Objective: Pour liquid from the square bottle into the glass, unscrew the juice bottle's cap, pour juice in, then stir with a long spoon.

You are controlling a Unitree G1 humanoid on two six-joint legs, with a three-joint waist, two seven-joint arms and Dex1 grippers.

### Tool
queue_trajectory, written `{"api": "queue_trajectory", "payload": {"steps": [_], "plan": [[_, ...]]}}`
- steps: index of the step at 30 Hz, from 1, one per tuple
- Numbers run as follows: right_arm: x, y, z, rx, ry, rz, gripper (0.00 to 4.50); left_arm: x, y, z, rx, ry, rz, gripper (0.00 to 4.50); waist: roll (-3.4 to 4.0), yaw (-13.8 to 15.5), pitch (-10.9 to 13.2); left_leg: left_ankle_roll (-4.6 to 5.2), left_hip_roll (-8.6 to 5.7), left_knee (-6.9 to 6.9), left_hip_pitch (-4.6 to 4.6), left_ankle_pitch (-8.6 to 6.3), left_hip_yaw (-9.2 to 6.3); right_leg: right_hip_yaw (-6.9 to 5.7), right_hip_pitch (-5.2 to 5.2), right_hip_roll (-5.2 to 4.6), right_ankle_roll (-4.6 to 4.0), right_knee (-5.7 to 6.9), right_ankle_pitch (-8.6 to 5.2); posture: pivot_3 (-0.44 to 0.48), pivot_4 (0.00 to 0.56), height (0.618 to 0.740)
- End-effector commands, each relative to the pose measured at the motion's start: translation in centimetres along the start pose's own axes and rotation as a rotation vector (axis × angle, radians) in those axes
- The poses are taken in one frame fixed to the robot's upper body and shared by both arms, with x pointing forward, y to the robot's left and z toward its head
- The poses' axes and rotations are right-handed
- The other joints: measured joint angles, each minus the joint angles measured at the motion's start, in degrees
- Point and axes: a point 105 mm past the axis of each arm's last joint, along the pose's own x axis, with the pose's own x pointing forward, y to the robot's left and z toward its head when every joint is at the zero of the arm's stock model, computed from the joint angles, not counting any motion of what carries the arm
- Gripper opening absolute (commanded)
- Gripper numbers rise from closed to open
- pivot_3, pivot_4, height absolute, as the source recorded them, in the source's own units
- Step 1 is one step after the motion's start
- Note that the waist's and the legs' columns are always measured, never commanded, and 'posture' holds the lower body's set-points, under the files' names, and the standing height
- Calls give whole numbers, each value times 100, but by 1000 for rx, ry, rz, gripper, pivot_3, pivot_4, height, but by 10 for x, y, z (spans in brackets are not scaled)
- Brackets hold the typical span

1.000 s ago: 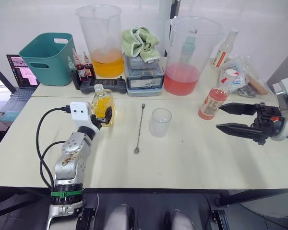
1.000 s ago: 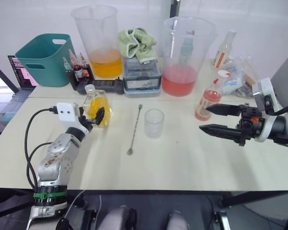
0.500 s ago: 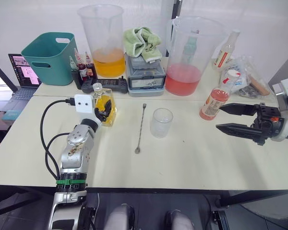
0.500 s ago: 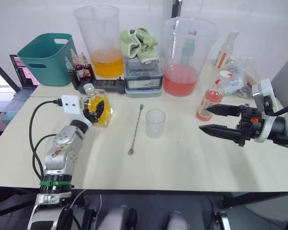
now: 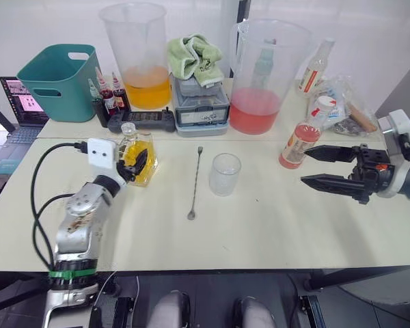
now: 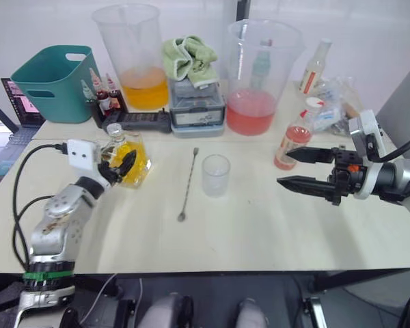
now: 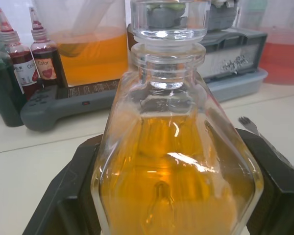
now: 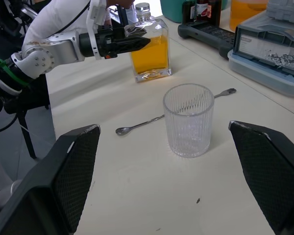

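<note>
The square bottle (image 5: 139, 158) with yellow contents and a clear stopper (image 7: 169, 19) is held tilted in my left gripper at the left. My left gripper (image 5: 132, 165) is shut on the square bottle, one black finger on each side of its body (image 7: 171, 171). The glass (image 5: 224, 174) stands upright at the table's middle. To its left lies the long spoon (image 5: 195, 183). The juice bottle (image 5: 295, 145), its cap (image 5: 325, 104) on, stands right of the glass. My right gripper (image 5: 306, 167) is open just right of the juice bottle, fingers apart and pointing left, holding nothing.
Along the back stand an orange-liquid pitcher (image 5: 138, 58), a pink-liquid pitcher (image 5: 263, 78), a teal bin (image 5: 55, 78), dropper bottles (image 5: 106, 96), a black controller (image 5: 142, 120), a grey box (image 5: 201, 106) under a green cloth, a pale bottle (image 5: 313, 65) and a plastic bag (image 5: 342, 102).
The head view has shifted. My left forearm has swung outward to the left while its gripper stays on the square bottle. The right gripper has held its place.
</note>
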Motion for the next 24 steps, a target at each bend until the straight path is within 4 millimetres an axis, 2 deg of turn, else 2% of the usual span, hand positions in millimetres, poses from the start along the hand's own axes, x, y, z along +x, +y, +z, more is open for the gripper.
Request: {"api": "queue_trajectory", "payload": {"steps": [1,5,8,11,15,18,24], "plan": [[1,1,10,-47,-22,21,4500,-18,-12,55,86,-169,-151,2852,-1,9,1,0,0,0,-4,0,0,0,-4,0,0,0,0,0,150,736],[3,-1,11,-45,-17,34,4500,-39,-27,57,94,-131,-357,2852,-1,54,2,0,0,2,-19,0,0,0,-22,-1,-1,4,1,0,150,736],[3,-1,11,-45,-15,37,4500,-42,-30,58,93,-123,-394,2852,0,93,3,6,-1,2,-20,-3,0,1,-22,-1,-1,4,1,0,150,736],[2,1,10,-42,-11,39,4500,-62,-66,56,65,-70,-693,2852,-2,66,4,11,1,2,-20,-6,-2,2,-24,4,-5,6,3,0,150,736],[-4,7,9,-38,-3,22,4500,-74,-98,53,55,-28,-929,2852,1,89,5,-7,1,2,-21,5,2,6,-26,5,-5,7,3,0,150,736],[-10,11,9,-38,3,-3,4500,-76,-117,52,44,-17,-1051,2852,1,95,6,-25,-1,2,-21,16,3,9,-26,5,-5,8,3,0,150,736],[-24,22,10,-32,14,-71,4500,-65,-146,52,24,-61,-1176,2851,2,108,5,0,-1,4,-20,3,-3,11,-25,11,-8,16,6,0,150,736]]}}
